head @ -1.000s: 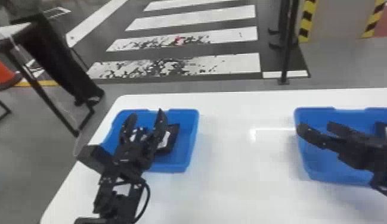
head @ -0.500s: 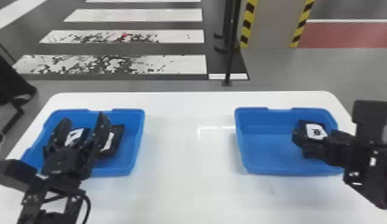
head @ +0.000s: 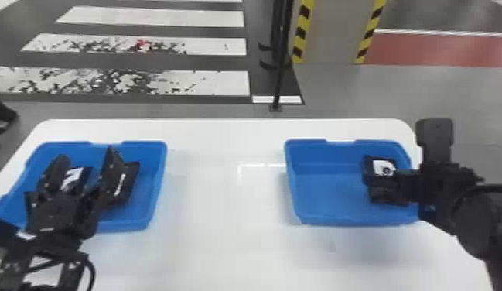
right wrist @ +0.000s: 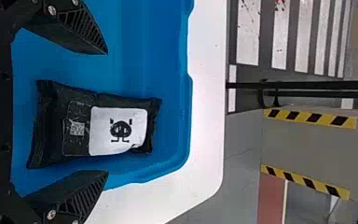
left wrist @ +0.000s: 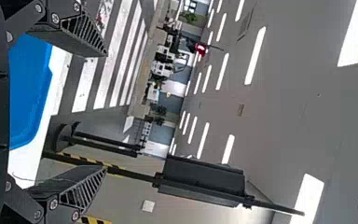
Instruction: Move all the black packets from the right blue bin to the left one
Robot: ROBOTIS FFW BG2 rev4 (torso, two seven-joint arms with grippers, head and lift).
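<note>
Nearest in, the right gripper (right wrist: 106,112) stood spread, nothing in its grasp, its two fingers (right wrist: 81,30) on either side of the black packet (right wrist: 58,128) in the right blue bin (head: 327,193). Big moment, this! The left gripper (head: 85,154) was parked over the left blue bin (head: 157,182), fingers wide apart and empty too.

The packet lay flat with its white label (right wrist: 137,126) facing up, close beside the bin's outer wall (right wrist: 168,163), and there was the danger: a finger coming down on that side could catch the rim and stop short. Height was hard to judge from above, so perhaps the fingers were still too high; a shallow pinch on that soft, slick-looking pouch could let it slip.

Then the long haul across the white table (head: 226,216), where a loose hold might drop it between bins. And at the far end, trouble again: two packets, a labelled one (head: 72,177) and its neighbour (head: 128,184), lay beneath the parked gripper, which could block the release or get knocked.
</note>
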